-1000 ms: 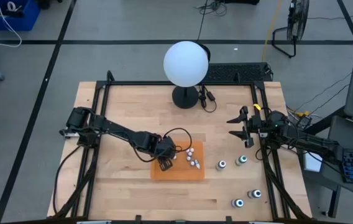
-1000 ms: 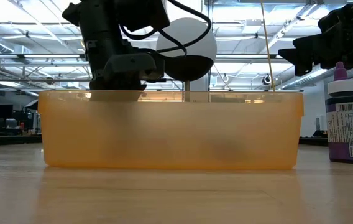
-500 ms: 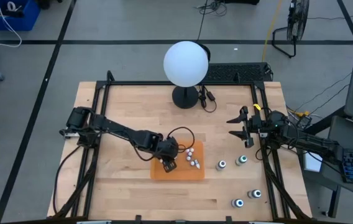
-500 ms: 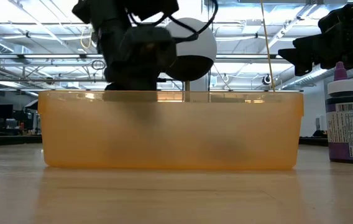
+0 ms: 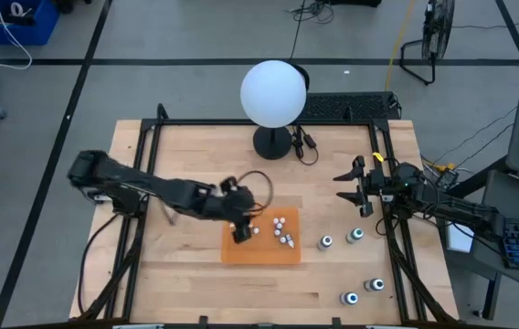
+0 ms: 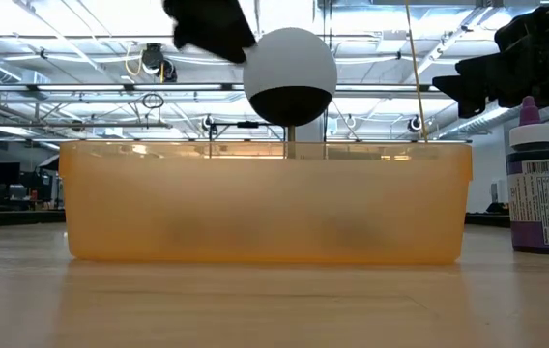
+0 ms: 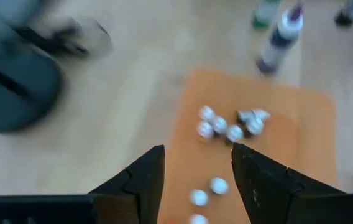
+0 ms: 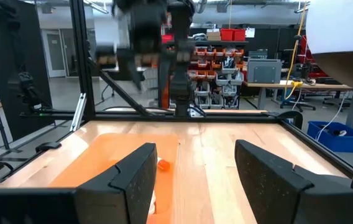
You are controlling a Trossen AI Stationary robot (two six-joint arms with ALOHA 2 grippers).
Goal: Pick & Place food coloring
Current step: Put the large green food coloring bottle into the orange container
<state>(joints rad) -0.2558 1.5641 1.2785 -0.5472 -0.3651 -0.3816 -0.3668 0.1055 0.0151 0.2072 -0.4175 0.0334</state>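
Well, from above, my left gripper (image 5: 238,228) hangs over the far-left part of the orange tray (image 5: 261,250), its fingers apart and nothing between them. The small whitish bottles (image 5: 282,232) lie in a loose cluster inside the tray, just to the right of that gripper and about level with it — close, but not touching. The four darker bottles with ringed tops (image 5: 341,238) stand on the bare wooden table (image 5: 195,183) to the right of the tray, two near its right edge and two nearer the front. My right gripper (image 5: 354,195) waits over the table's right side, beyond those dark bottles, with the white globe lamp (image 5: 273,93) standing at the far middle.

At table height, the tray's translucent orange wall (image 6: 265,203) fills the middle and hides whatever lies inside. A purple bottle with a printed label (image 6: 539,193) stands upright on the table to its right. Part of a dark arm shows above the tray, in front of the lamp.

Through my left wrist, my two fingers (image 7: 145,177) stand parted and empty above the tray — the whitish bottles (image 7: 226,127) sit scattered beyond the fingertips, a few lying directly between and below them.

Through my right wrist, my fingers (image 8: 136,174) are spread with nothing held, and the tray (image 8: 120,158) lies ahead on the table.
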